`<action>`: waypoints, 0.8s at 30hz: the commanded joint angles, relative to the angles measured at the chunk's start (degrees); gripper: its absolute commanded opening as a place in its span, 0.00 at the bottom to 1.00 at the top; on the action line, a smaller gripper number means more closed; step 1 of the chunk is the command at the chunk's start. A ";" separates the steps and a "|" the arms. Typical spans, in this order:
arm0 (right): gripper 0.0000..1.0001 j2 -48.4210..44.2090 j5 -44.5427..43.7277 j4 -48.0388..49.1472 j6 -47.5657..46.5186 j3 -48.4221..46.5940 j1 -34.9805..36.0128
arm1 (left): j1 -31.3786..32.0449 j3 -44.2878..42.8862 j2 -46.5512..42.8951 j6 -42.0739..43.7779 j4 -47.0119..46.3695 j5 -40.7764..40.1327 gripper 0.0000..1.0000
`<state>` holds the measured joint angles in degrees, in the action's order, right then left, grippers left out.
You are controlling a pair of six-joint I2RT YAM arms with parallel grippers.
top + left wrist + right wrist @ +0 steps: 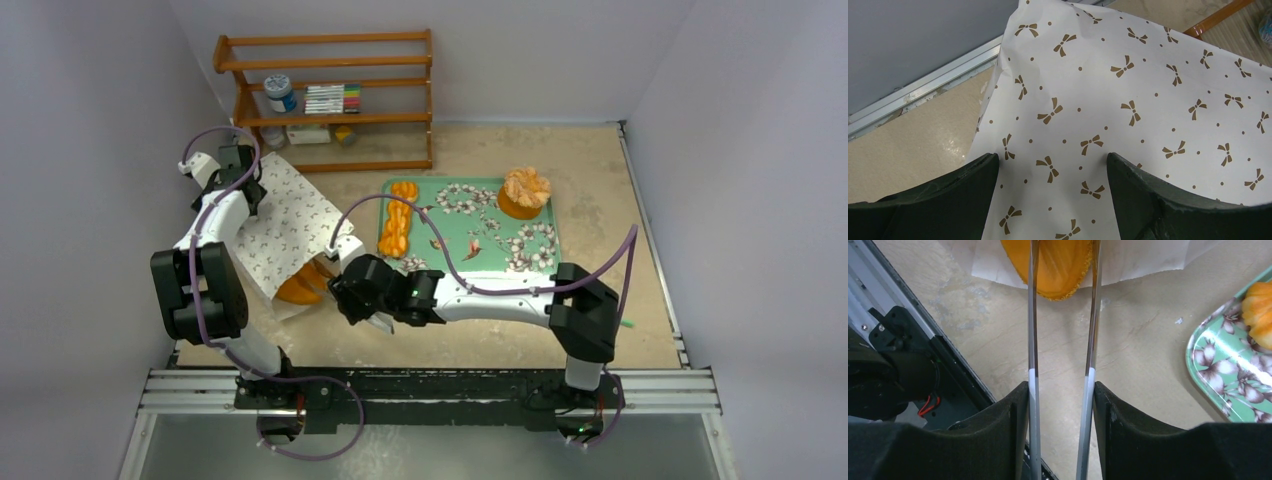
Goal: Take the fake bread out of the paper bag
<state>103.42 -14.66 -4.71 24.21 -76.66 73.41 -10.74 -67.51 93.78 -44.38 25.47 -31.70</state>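
The paper bag (285, 225), white with small brown bows, lies at the left with its mouth toward me. An orange piece of fake bread (300, 288) pokes out of that mouth. My right gripper (345, 290) is half open and opening, with metal tongs (1032, 315) between its fingers, one arm against each pad. The tong arms run forward over the end of that bread (1058, 265), and their tips are cut off by the frame. My left gripper (240, 160) stands open at the bag's far end, with flat paper (1128, 90) beneath its wide jaws (1053, 157).
A green floral tray (470, 240) sits right of the bag, carrying a long lumpy bread (398, 225) and a ruffled round pastry (525, 190). The tray's corner (1228, 375) shows beside my right gripper. A wooden shelf (330, 100) stands at the back.
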 commanded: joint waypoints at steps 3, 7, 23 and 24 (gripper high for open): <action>0.50 0.19 5.88 6.05 0.40 1.95 -2.20 | 0.84 0.43 -0.89 -1.28 -3.75 2.68 0.78; 0.51 -0.27 7.12 7.11 1.33 3.81 -3.49 | 0.85 0.70 -0.90 -1.37 -4.06 3.07 0.78; 0.55 1.64 17.92 13.73 4.12 8.05 -7.04 | 0.88 1.55 -1.21 -1.50 -4.55 3.18 0.79; 0.55 1.76 18.26 13.90 4.16 8.18 -7.31 | 0.90 1.59 -1.27 -1.43 -4.55 3.14 0.79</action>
<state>104.84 -0.82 5.08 27.11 -69.54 67.24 -10.74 -66.63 93.78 -44.40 24.38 -31.48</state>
